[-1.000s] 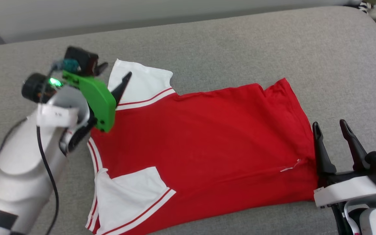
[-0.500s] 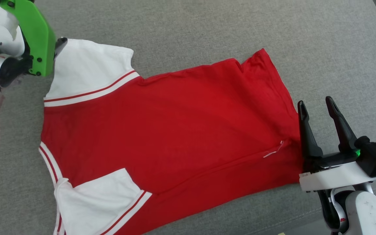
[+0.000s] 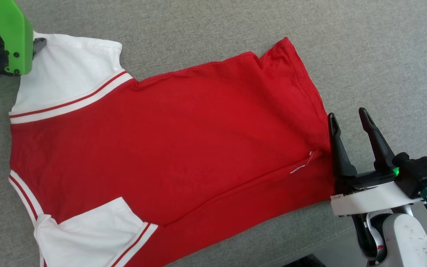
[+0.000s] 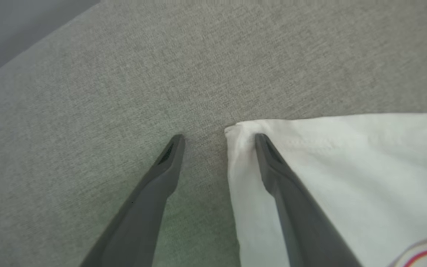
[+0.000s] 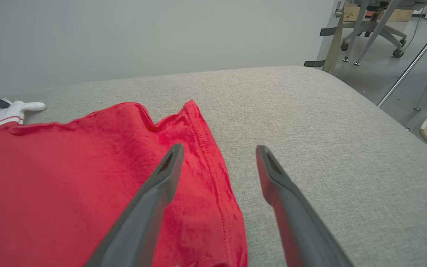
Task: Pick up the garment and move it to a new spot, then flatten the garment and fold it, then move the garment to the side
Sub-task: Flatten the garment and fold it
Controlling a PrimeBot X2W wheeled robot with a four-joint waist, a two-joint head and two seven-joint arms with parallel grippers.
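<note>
Grey woven upholstery, a broad cushion (image 3: 213, 22), carries everything, with a pale wall (image 5: 143, 33) behind it and the wheeled base of an office chair (image 5: 376, 22) on the floor beyond its far corner. On the cushion lies the red jersey garment (image 3: 184, 137), spread flat, plain red side up. Its two white short sleeves with red-and-white striped trim are at the garment's left end, one sleeve (image 3: 69, 74) farther from the robot and one (image 3: 95, 230) nearer. Its hem (image 3: 319, 107) faces the right, with a small fold at the far corner.

The left tool (image 4: 217, 139), on a bright green bracket (image 3: 11, 37), stands released at the far sleeve's outer corner. One dark finger is over bare cushion, the other over the white cloth, and nothing is pinched between them.

The right tool (image 3: 347, 115) is likewise released, fingers spread wide and grasping nothing. It straddles the hem edge, one finger over red fabric and one over the grey cushion. Whether the fingers touch the cloth I cannot tell.
</note>
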